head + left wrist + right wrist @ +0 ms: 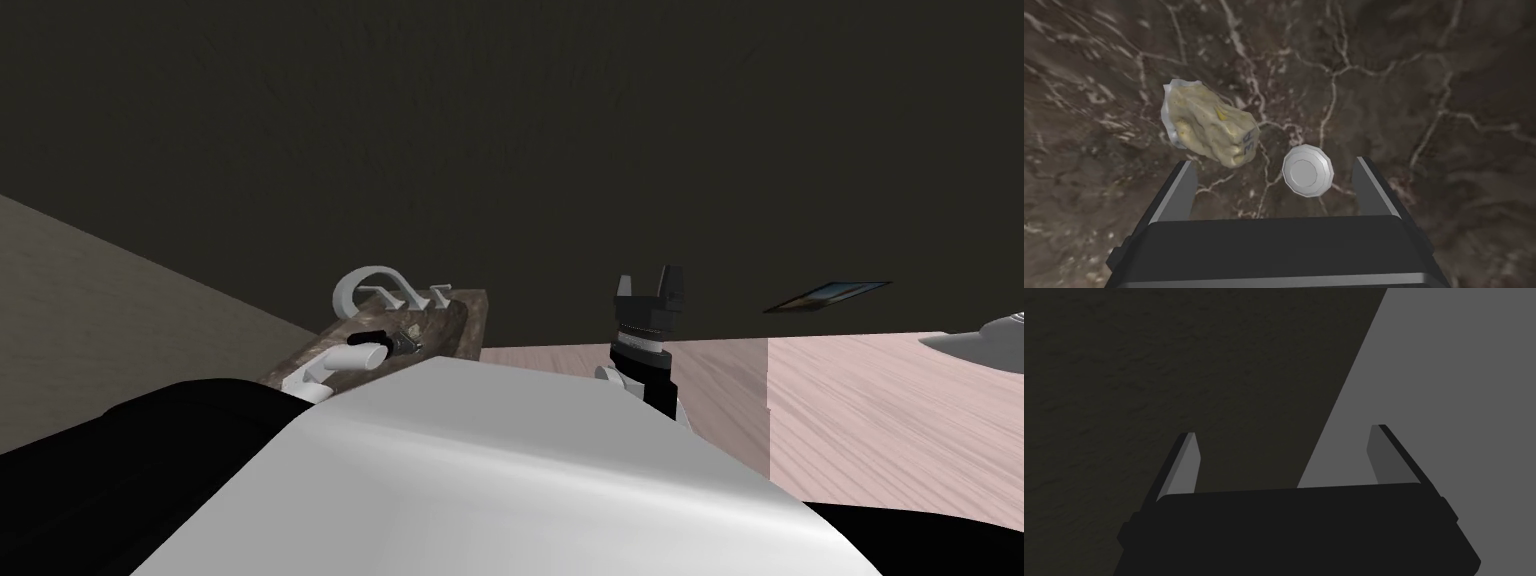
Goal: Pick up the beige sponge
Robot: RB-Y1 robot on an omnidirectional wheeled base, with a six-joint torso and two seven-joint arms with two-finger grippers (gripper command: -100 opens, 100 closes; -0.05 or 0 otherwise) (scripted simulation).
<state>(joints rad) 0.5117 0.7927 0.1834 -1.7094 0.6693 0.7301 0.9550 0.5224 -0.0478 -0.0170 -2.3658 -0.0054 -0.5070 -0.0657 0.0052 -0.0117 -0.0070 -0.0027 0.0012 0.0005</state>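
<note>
Sponge (1209, 129) looked soft, light and lumpy, best pinched across its narrow middle by the left claw (1276, 161), spread wide.

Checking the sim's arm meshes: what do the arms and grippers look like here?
Left gripper: two thin grey blade-like fingers on a wide dark box. Right gripper: same build. Left forearm: white cylinder with a dark joint. Right forearm: black and ribbed, with a white band. No cables or markings visible.
</note>
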